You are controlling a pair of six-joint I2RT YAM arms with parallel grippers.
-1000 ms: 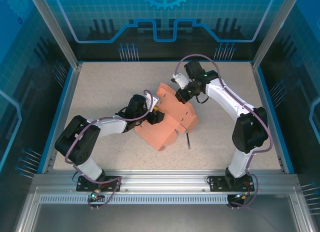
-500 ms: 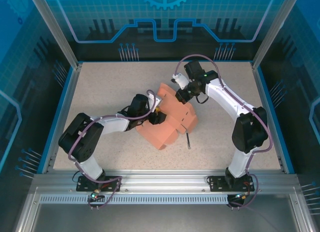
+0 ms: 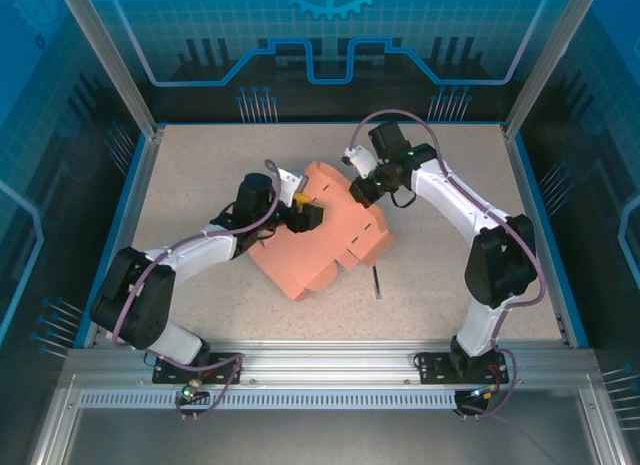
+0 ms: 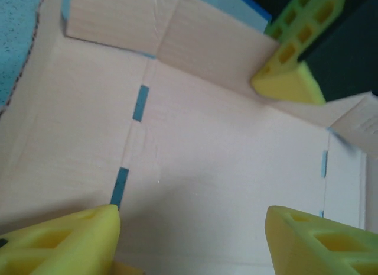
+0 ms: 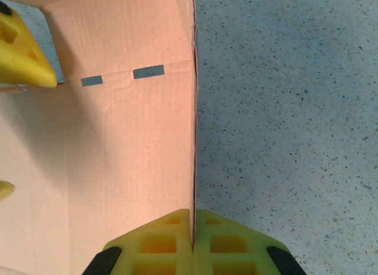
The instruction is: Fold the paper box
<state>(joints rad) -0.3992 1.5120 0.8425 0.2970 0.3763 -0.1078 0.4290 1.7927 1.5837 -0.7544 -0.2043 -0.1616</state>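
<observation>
Folding in hand: the paper box lies mid-way across the table, its far edge pinched in the right gripper, the left gripper spread open over a panel; next move likely needs pressing a crease.

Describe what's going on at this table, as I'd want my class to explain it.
Two robot arms are working on a salmon-pink paper box, a cut blank lying on the table with some flaps raised. The right gripper is pinched shut on one panel's edge. The left gripper hangs open over the middle panel. A thin dark stick lies beside the blank.
</observation>
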